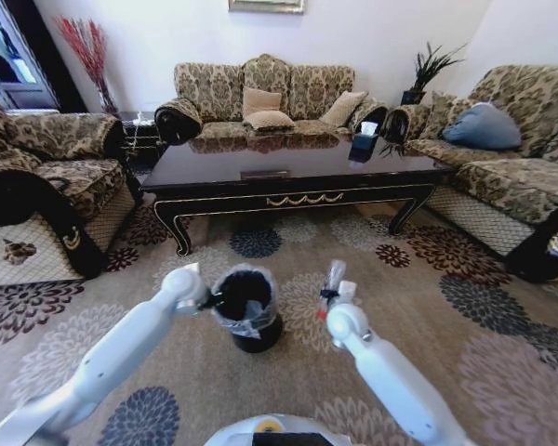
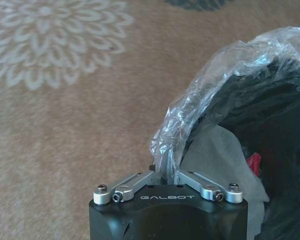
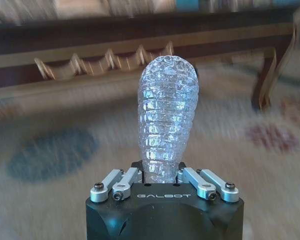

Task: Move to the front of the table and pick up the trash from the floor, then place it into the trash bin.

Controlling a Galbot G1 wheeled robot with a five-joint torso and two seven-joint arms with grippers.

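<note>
A clear crushed bottle [image 3: 167, 120] is clamped upright in the right end effector [image 3: 161, 176], beside the trash bin [image 1: 246, 309] on the carpet. The bin's liner rim [image 2: 190, 120] is pinched by the closed left end effector [image 2: 166, 175]. The worktop [image 1: 288, 172] stands beyond.

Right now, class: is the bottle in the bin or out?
Out. The right gripper holds the bottle upright above the carpet, beside the bin.

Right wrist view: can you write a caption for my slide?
The right end effector is shut on a clear crushed plastic bottle, held upright in front of the dark table.
</note>
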